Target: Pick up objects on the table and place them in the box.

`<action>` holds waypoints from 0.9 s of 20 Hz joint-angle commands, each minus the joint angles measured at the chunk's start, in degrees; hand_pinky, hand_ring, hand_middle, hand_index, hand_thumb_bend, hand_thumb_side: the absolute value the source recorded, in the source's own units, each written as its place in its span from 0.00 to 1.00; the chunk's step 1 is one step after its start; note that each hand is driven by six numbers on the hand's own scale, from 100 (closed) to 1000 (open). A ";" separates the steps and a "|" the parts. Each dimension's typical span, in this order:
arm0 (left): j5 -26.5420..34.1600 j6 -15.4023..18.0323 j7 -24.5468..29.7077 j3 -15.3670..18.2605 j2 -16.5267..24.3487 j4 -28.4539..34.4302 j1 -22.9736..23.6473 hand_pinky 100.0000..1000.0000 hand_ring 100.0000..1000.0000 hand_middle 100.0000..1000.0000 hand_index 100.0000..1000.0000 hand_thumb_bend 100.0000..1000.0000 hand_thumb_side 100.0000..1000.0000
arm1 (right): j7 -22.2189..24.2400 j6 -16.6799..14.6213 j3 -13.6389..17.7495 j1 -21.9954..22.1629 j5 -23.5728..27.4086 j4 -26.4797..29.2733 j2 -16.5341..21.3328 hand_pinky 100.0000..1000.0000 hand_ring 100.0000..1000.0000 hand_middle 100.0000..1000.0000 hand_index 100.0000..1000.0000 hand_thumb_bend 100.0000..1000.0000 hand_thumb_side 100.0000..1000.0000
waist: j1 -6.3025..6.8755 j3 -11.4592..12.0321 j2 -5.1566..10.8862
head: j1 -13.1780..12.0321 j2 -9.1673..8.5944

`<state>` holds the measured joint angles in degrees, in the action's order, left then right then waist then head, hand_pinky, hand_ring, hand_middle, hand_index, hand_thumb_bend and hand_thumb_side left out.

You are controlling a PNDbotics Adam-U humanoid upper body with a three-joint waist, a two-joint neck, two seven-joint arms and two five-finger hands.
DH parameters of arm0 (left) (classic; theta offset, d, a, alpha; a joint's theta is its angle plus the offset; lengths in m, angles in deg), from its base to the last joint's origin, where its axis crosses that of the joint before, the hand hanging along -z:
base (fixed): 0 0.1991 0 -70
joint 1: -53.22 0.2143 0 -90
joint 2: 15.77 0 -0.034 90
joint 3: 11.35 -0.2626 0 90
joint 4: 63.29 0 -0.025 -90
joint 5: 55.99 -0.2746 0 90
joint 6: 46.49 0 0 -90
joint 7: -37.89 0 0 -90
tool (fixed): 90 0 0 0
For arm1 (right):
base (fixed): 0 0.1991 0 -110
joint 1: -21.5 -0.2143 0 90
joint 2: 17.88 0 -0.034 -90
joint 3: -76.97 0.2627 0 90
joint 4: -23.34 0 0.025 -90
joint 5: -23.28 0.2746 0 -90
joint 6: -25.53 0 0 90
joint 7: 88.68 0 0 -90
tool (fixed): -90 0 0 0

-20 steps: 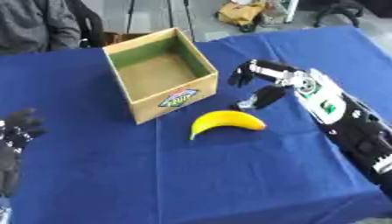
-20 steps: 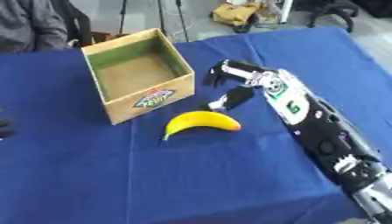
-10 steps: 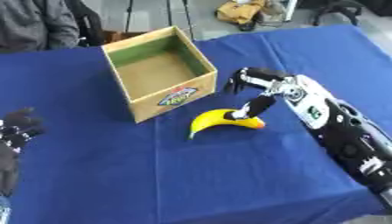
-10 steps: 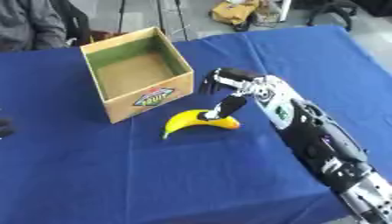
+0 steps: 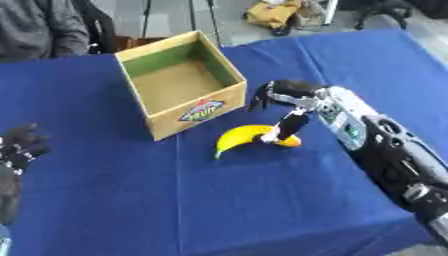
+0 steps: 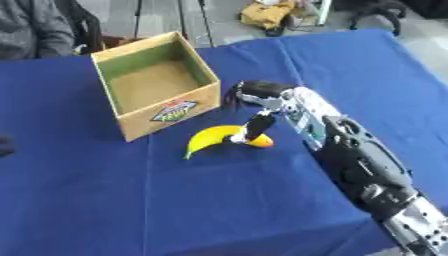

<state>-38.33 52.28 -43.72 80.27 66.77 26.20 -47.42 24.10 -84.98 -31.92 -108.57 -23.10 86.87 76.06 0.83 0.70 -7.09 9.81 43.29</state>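
Note:
A yellow banana (image 5: 238, 139) lies on the blue tablecloth (image 5: 219, 200), just in front of the right corner of an open cardboard box (image 5: 197, 107) with a fruit label on its front wall. The box is empty inside. My right hand (image 5: 293, 90) hangs over the banana's right end. Its fingers arch down toward the box side and its thumb (image 5: 289, 125) touches the banana's right part, but the hand is not closed round the banana. My left hand (image 5: 19, 147) rests open at the left edge, fingers level, far from the banana.
A person in grey sits beyond the table's far left edge, behind the box. A yellowish bag (image 5: 271, 12) and stands are on the floor past the far edge. Blue cloth stretches in front of and to the left of the banana.
My right hand has moved down over the banana's right end, its thumb now on the fruit. The banana, box and left hand stayed put.

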 commanded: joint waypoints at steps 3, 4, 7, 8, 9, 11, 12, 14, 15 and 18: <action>0.08 0.11 0.28 -0.16 0.55 0.70 -0.70 0.70 0.70 0.71 0.55 0.18 1.00 | -2.14 -1.05 0.86 -0.76 -4.96 -2.20 -0.95 0.66 0.62 0.63 0.72 0.43 0.43 | 0.09 0.18 0.85 | 0.40 0.44; 0.09 0.11 0.28 -0.15 0.55 0.71 -0.72 0.70 0.70 0.71 0.55 0.18 1.00 | -2.57 -1.30 0.99 -0.73 -5.84 -2.75 -1.22 0.66 0.62 0.62 0.72 0.43 0.42 | 0.10 0.22 0.83 | 0.43 0.42; 0.11 0.11 0.26 -0.14 0.51 0.72 -0.72 0.70 0.70 0.71 0.55 0.18 1.00 | -3.93 -2.23 1.36 -0.72 -8.29 -3.97 -1.84 0.66 0.61 0.62 0.72 0.42 0.42 | 0.09 0.29 0.78 | 0.52 0.39; 0.11 0.10 0.26 -0.14 0.50 0.72 -0.73 0.70 0.70 0.70 0.55 0.18 1.00 | -4.34 -2.52 1.45 -0.73 -8.83 -4.26 -1.96 0.65 0.61 0.61 0.72 0.42 0.42 | 0.08 0.31 0.78 | 0.54 0.38; 0.11 0.11 0.25 -0.13 0.49 0.74 -0.74 0.70 0.70 0.70 0.55 0.18 1.00 | -4.69 -2.77 1.51 -0.75 -9.22 -4.49 -2.04 0.65 0.61 0.61 0.72 0.41 0.42 | 0.06 0.32 0.77 | 0.55 0.39; 0.12 0.11 0.23 -0.10 0.48 0.74 -0.75 0.70 0.70 0.70 0.55 0.18 1.00 | -5.20 -3.15 1.60 -0.79 -9.67 -4.83 -2.11 0.65 0.60 0.61 0.72 0.40 0.41 | 0.05 0.33 0.76 | 0.56 0.39; 0.11 0.10 0.22 -0.10 0.48 0.74 -0.74 0.70 0.70 0.70 0.55 0.18 1.00 | -5.36 -3.27 1.65 -0.80 -9.79 -4.96 -2.13 0.65 0.60 0.60 0.72 0.40 0.42 | 0.03 0.33 0.75 | 0.59 0.39; 0.11 0.10 0.21 -0.09 0.47 0.74 -0.73 0.70 0.70 0.70 0.55 0.18 1.00 | -5.52 -3.43 1.70 -0.83 -9.95 -5.18 -2.11 0.65 0.60 0.60 0.72 0.39 0.42 | 0.01 0.31 0.74 | 0.61 0.36; 0.11 0.10 0.20 -0.08 0.47 0.74 -0.73 0.70 0.70 0.70 0.55 0.18 1.00 | -5.54 -3.47 1.74 -0.84 -9.97 -5.27 -2.10 0.65 0.60 0.60 0.72 0.39 0.42 | 0.00 0.30 0.75 | 0.60 0.37; 0.11 0.09 0.20 -0.08 0.46 0.74 -0.73 0.70 0.70 0.70 0.55 0.18 1.00 | -5.48 -3.60 1.79 -0.93 -9.84 -5.38 -2.08 0.64 0.59 0.60 0.71 0.36 0.42 | -0.02 0.25 0.76 | 0.61 0.34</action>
<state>-38.33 52.30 -43.63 80.26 66.76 26.19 -47.43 18.70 -88.55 -30.33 -108.80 -31.85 81.80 73.38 0.75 0.95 -7.04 10.27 43.29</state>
